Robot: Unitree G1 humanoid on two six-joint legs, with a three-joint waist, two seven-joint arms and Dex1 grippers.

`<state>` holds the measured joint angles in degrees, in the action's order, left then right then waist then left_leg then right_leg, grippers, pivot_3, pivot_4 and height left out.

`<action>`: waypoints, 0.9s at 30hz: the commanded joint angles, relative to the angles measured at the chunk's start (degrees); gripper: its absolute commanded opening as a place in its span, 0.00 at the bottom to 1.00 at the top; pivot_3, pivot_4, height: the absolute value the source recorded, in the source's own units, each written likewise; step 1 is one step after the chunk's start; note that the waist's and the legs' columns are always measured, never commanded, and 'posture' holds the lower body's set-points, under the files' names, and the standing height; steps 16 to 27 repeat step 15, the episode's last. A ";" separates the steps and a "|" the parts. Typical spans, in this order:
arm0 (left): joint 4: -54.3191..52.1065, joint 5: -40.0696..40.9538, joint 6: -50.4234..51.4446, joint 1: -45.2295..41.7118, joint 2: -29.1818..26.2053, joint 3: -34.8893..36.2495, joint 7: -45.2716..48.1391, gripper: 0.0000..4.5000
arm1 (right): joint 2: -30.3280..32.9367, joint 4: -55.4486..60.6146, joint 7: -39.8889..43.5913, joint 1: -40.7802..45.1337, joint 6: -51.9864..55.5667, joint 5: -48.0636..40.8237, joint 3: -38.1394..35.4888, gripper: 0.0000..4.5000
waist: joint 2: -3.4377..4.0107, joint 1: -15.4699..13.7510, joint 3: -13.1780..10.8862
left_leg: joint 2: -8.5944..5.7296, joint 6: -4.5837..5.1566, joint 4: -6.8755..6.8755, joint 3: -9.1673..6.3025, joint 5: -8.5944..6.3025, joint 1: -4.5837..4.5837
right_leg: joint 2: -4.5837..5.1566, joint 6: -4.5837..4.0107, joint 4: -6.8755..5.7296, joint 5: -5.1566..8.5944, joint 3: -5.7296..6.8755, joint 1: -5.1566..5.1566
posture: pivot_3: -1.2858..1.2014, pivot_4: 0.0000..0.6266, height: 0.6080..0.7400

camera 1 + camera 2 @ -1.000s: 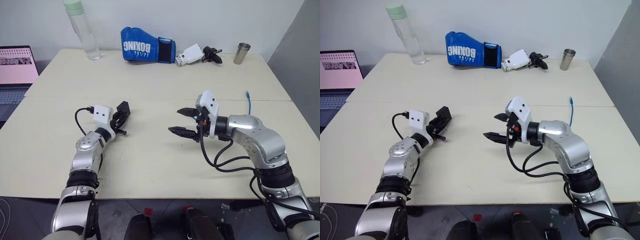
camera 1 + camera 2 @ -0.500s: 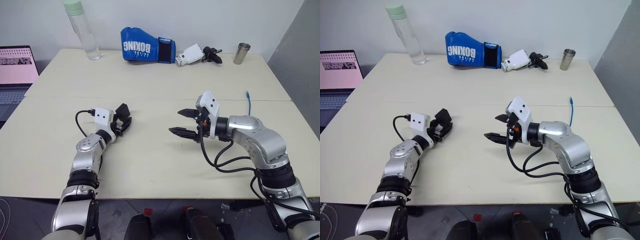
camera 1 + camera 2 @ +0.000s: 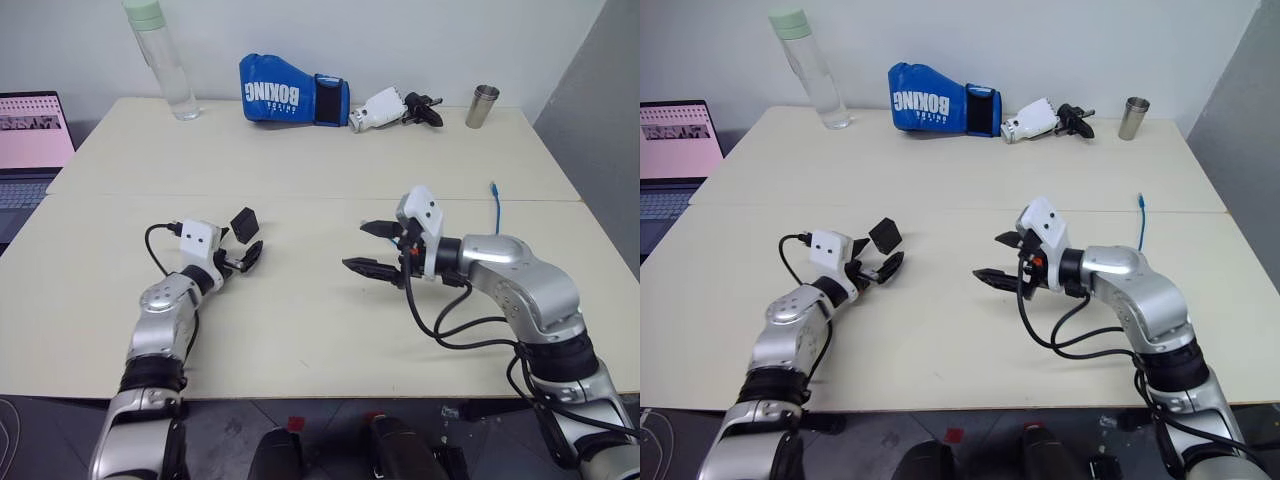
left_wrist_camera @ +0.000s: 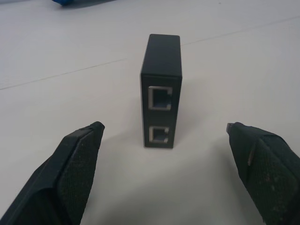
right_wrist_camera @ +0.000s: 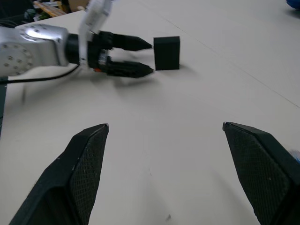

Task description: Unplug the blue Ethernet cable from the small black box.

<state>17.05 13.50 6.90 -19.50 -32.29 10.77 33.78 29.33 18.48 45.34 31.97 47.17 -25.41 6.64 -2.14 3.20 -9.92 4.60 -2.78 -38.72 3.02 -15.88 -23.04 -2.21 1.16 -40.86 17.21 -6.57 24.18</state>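
Note:
The small black box [image 4: 161, 61] stands free on the table just beyond my left gripper [image 3: 240, 250], both of its ports empty. That gripper is open, its fingers either side of the box and short of it, touching nothing. The blue Ethernet cable [image 3: 495, 205] lies loose on the table at the far right, apart from the box, one plug end towards the back. My right gripper [image 3: 362, 247] hovers open over the middle of the table, pointing towards the left gripper and holding nothing. In the right wrist view the box [image 5: 166, 53] sits at the tips of the left gripper's fingers [image 5: 133, 43].
Along the back edge stand a clear bottle [image 3: 165, 60], a blue boxing glove [image 3: 290, 92], a spare white-and-black gripper [image 3: 395, 105] and a metal cup [image 3: 482, 106]. A laptop [image 3: 30, 140] sits off the table's left side. A seam [image 3: 300, 196] crosses the tabletop.
My left gripper has opened and let go of the small black box, then drawn back a little. The box now stands on the table. The right gripper has barely shifted.

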 commanded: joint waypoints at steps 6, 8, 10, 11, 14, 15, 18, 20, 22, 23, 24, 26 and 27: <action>-24.53 6.87 17.78 7.83 -15.46 6.25 9.03 1.00 | 8.79 5.07 4.00 -2.09 3.35 -6.56 -8.59 0.92 | -0.03 -0.02 -0.02 | -0.11 0.02 -0.02 -0.10 -0.01 0.05 | -0.06 0.03 0.00 0.02 0.10 -0.10 | 0.52 0.24 1.00; -26.65 9.96 20.23 8.86 -18.76 7.97 13.01 1.00 | 11.18 5.00 5.67 -2.39 4.36 -8.52 -10.08 0.92 | -0.03 -0.03 -0.03 | -0.11 0.03 -0.01 -0.08 -0.01 0.06 | -0.02 0.06 0.01 0.05 0.09 -0.09 | 0.52 0.24 1.00; -27.64 12.01 23.01 9.34 -22.35 8.98 16.58 1.00 | 13.83 4.33 7.96 -2.37 5.52 -10.66 -11.53 0.92 | -0.03 -0.05 -0.04 | -0.12 0.03 0.00 -0.08 -0.02 0.04 | -0.02 0.05 0.04 0.06 0.12 -0.07 | 0.52 0.24 1.00; -27.93 12.91 23.93 9.32 -23.65 9.50 17.92 1.00 | 15.14 3.76 9.03 -2.25 5.41 -11.01 -11.84 0.92 | -0.03 -0.03 -0.04 | -0.12 0.03 0.01 -0.09 -0.02 0.04 | -0.03 0.04 0.04 0.07 0.14 -0.07 | 0.52 0.24 1.00; -28.29 14.97 25.28 8.90 -25.18 10.31 20.01 1.00 | 17.23 2.02 10.14 -1.54 4.13 -10.58 -11.46 0.92 | -0.02 0.08 -0.05 | -0.11 0.05 0.04 -0.08 -0.02 0.09 | -0.06 0.01 0.04 0.10 0.13 -0.08 | 0.52 0.24 1.00; -28.32 16.01 25.67 8.72 -25.00 10.43 20.73 1.00 | 17.43 1.51 10.25 -1.35 3.66 -10.35 -11.20 0.92 | -0.02 0.08 -0.05 | -0.10 0.05 0.03 -0.08 -0.02 0.09 | -0.07 0.01 0.04 0.10 0.13 -0.08 | 0.52 0.24 1.00; -28.32 16.01 25.67 8.72 -25.00 10.43 20.73 1.00 | 17.43 1.51 10.25 -1.35 3.66 -10.35 -11.20 0.92 | -0.02 0.08 -0.05 | -0.10 0.05 0.03 -0.08 -0.02 0.09 | -0.07 0.01 0.04 0.10 0.13 -0.08 | 0.52 0.24 1.00; -28.32 16.01 25.67 8.72 -25.00 10.43 20.73 1.00 | 17.43 1.51 10.25 -1.35 3.66 -10.35 -11.20 0.92 | -0.02 0.08 -0.05 | -0.10 0.05 0.03 -0.08 -0.02 0.09 | -0.07 0.01 0.04 0.10 0.13 -0.08 | 0.52 0.24 1.00; -28.32 16.01 25.67 8.72 -25.00 10.43 20.73 1.00 | 17.43 1.51 10.25 -1.35 3.66 -10.35 -11.20 0.92 | -0.02 0.08 -0.05 | -0.10 0.05 0.03 -0.08 -0.02 0.09 | -0.07 0.01 0.04 0.10 0.13 -0.08 | 0.52 0.24 1.00; -28.32 16.01 25.67 8.72 -25.00 10.43 20.73 1.00 | 17.43 1.51 10.25 -1.35 3.66 -10.35 -11.20 0.92 | -0.02 0.08 -0.05 | -0.10 0.05 0.03 -0.08 -0.02 0.09 | -0.07 0.01 0.04 0.10 0.13 -0.08 | 0.52 0.24 1.00; -28.32 16.01 25.67 8.72 -25.00 10.43 20.73 1.00 | 17.43 1.51 10.25 -1.35 3.66 -10.35 -11.20 0.92 | -0.02 0.08 -0.05 | -0.10 0.05 0.03 -0.08 -0.02 0.09 | -0.07 0.01 0.04 0.10 0.13 -0.08 | 0.52 0.24 1.00; -28.32 16.01 25.67 8.72 -25.00 10.43 20.73 1.00 | 17.43 1.51 10.25 -1.35 3.66 -10.35 -11.20 0.92 | -0.02 0.08 -0.05 | -0.10 0.05 0.03 -0.08 -0.02 0.09 | -0.07 0.01 0.04 0.10 0.13 -0.08 | 0.52 0.24 1.00; -28.32 16.01 25.67 8.72 -25.00 10.43 20.73 1.00 | 17.43 1.51 10.25 -1.35 3.66 -10.35 -11.20 0.92 | -0.02 0.08 -0.05 | -0.10 0.05 0.03 -0.08 -0.02 0.09 | -0.07 0.01 0.04 0.10 0.13 -0.08 | 0.52 0.24 1.00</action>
